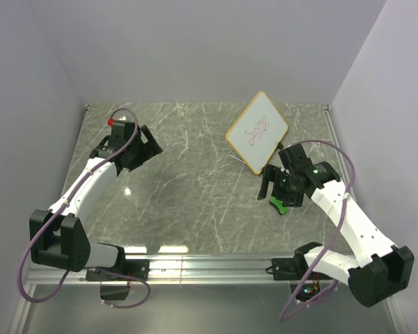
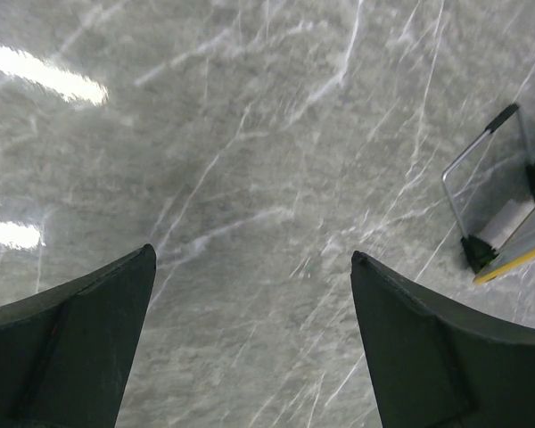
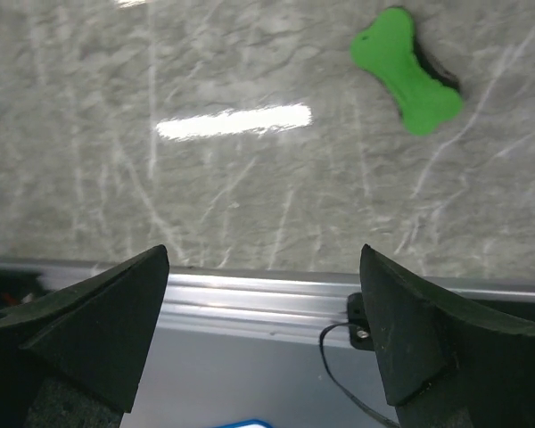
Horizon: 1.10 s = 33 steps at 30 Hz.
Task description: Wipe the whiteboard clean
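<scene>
Overhead view. The whiteboard point(image 1: 258, 130) stands at the far right of the grey marble table point(image 1: 195, 202), tilted back on its thin stand, one corner uppermost, with red scribbles on its face. The left gripper point(image 1: 150, 145) is over the far left of the table, well apart from the board. The right gripper point(image 1: 279, 184) is just in front of the board's lower edge, over a small green eraser point(image 1: 280, 204) that shows only partly beneath it. Whether the jaws are parted is hard to judge from this height.

Left wrist view. The left gripper point(image 2: 251, 259) has its fingers point(image 2: 80, 348) spread wide, with bare marble between them and nothing held. At the right edge appear the board's wire stand point(image 2: 481, 169) and a sliver of its tan frame; the written face is hidden here.

Right wrist view. The right gripper point(image 3: 263, 254) is likewise spread wide and empty. This view alone shows the eraser point(image 3: 407, 71) whole: bone-shaped, lying flat on the marble beyond the fingertips, untouched. A metal rail point(image 3: 250, 299) at the table's edge crosses between the fingers. The board is out of frame.
</scene>
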Motion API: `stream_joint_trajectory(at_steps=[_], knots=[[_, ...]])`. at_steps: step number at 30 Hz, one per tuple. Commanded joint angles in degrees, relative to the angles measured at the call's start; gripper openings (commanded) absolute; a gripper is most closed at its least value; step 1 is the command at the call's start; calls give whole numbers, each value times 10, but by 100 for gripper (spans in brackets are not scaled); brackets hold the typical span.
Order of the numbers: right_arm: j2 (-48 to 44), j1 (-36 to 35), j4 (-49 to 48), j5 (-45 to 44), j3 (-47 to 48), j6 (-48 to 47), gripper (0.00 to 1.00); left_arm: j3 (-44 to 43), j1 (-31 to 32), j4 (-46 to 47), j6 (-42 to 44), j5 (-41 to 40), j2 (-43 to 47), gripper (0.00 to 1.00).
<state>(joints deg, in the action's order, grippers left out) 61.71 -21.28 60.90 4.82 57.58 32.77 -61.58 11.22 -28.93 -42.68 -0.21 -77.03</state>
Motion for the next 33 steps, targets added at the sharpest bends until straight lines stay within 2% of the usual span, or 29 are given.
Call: stream_joint_trajectory(at_steps=[1, 6, 10, 22, 33], knots=[[50, -4, -3, -67, 4, -19, 94, 23, 8, 38, -4, 25, 26, 95], [122, -3, -17, -125, 30, -27, 94, 51, 10, 51, -7, 40, 36, 95], [171, 49, -76, -75, -7, -35, 92, 73, 12, 68, -13, 54, 53, 94], [223, 72, -191, -82, -86, -35, 89, 117, 13, 85, -16, 60, 79, 94], [263, 102, -206, -105, -84, -14, 89, 136, 13, 94, -18, 51, 83, 94]])
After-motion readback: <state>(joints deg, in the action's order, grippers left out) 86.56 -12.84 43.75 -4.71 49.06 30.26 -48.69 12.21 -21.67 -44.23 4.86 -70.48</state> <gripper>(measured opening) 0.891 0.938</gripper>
